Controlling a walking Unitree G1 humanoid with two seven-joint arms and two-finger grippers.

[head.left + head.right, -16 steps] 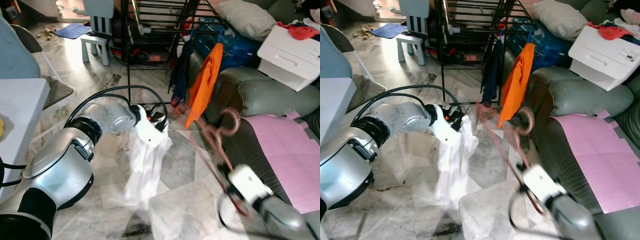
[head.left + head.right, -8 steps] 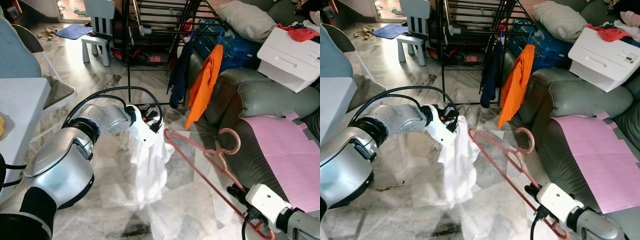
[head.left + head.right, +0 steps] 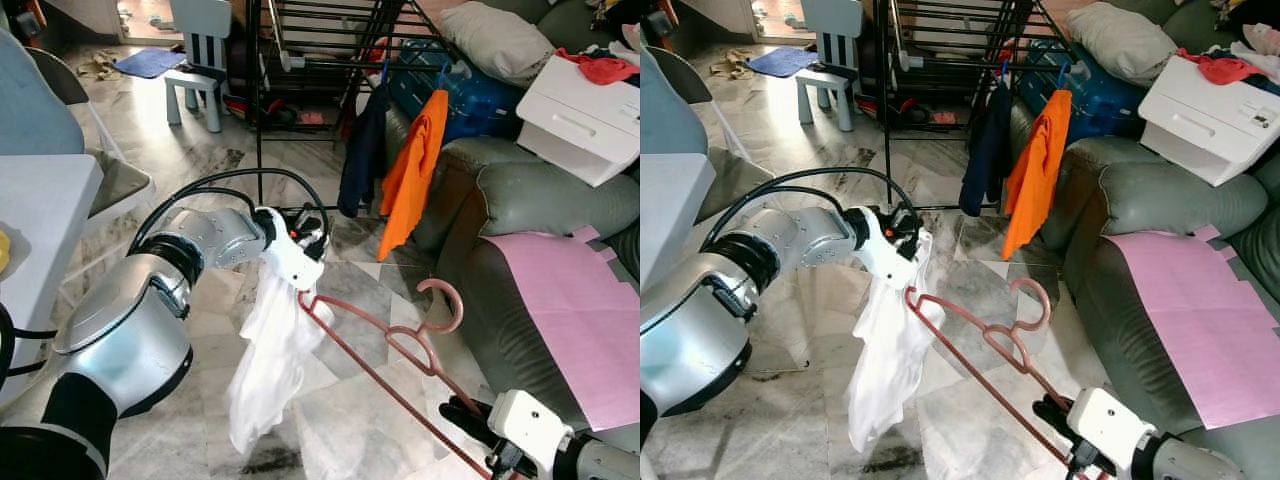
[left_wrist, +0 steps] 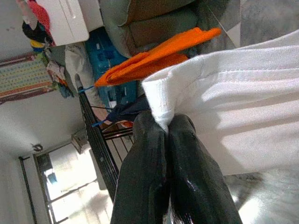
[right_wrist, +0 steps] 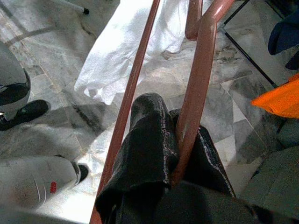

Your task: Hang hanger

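My left gripper [image 3: 303, 243] is shut on the top edge of a white garment [image 3: 268, 350], which hangs limp above the marble floor. In the left wrist view the black fingers [image 4: 187, 182] pinch its hem [image 4: 159, 100]. My right gripper [image 3: 468, 412], low at the right, is shut on the shoulder bar of a reddish-pink hanger [image 3: 400, 345]. That hanger slants up to the left, its far corner touching the garment just under my left gripper, its hook [image 3: 445, 300] pointing up. In the right wrist view the fingers [image 5: 149, 140] clamp the hanger's bar [image 5: 198, 88].
A black drying rack [image 3: 300, 65] stands behind, with an orange garment [image 3: 412, 170] and a navy one [image 3: 362, 150] hanging from it. A grey-green sofa [image 3: 530, 190] with a pink sheet [image 3: 570, 300] and a white box [image 3: 585, 110] is at right. A white table [image 3: 40, 220] stands at left.
The right gripper has swung the hanger down and left, so its far corner now meets the garment. The garment hangs longer and narrower than before.
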